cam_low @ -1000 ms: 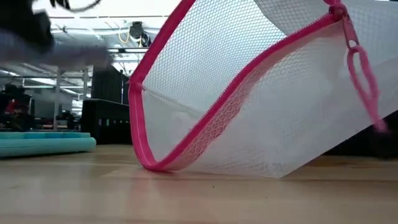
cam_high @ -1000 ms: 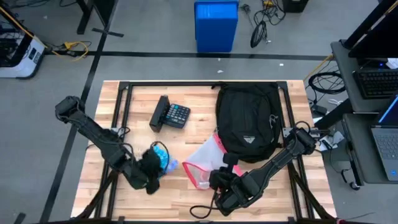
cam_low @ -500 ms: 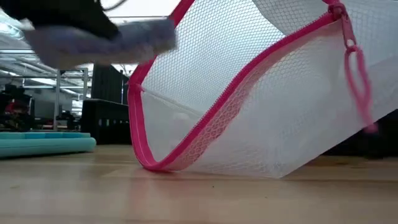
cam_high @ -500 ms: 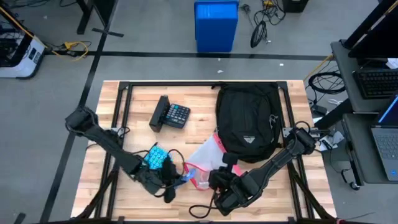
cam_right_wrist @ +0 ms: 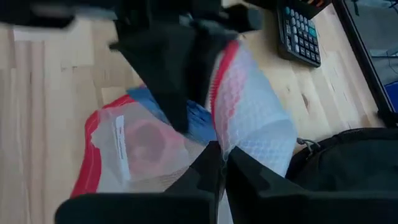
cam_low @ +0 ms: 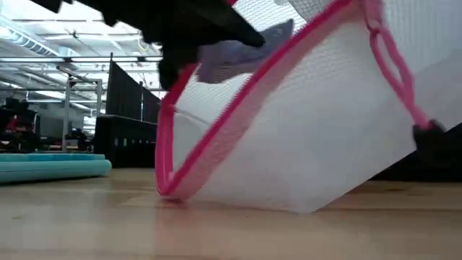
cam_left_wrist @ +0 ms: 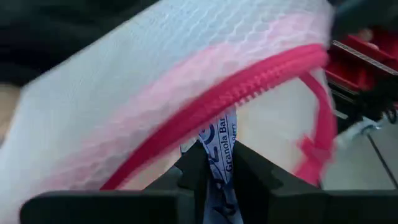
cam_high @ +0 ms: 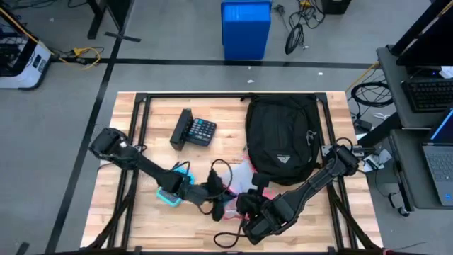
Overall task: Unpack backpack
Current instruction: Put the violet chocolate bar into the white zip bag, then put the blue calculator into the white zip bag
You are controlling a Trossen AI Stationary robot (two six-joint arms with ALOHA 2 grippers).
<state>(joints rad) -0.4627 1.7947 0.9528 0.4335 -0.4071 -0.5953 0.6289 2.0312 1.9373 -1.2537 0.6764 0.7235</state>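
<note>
The left gripper (cam_high: 214,200) pinches a granola bar wrapper (cam_left_wrist: 219,149) right at the mouth of the pink-zippered mesh pouch (cam_low: 303,144). The right gripper (cam_right_wrist: 219,163) clamps the pouch's edge, propping it open. The backpack (cam_high: 282,139) lies just behind on the counter (cam_high: 156,113), nearer the right arm.

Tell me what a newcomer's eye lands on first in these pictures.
The white mesh pouch with the pink zipper dominates, held up at the table's near edge by the right gripper, which is shut on its edge. The left gripper pushes a blue granola bar wrapper at its opening. Behind them lies the black backpack, with a calculator to its left.
</note>
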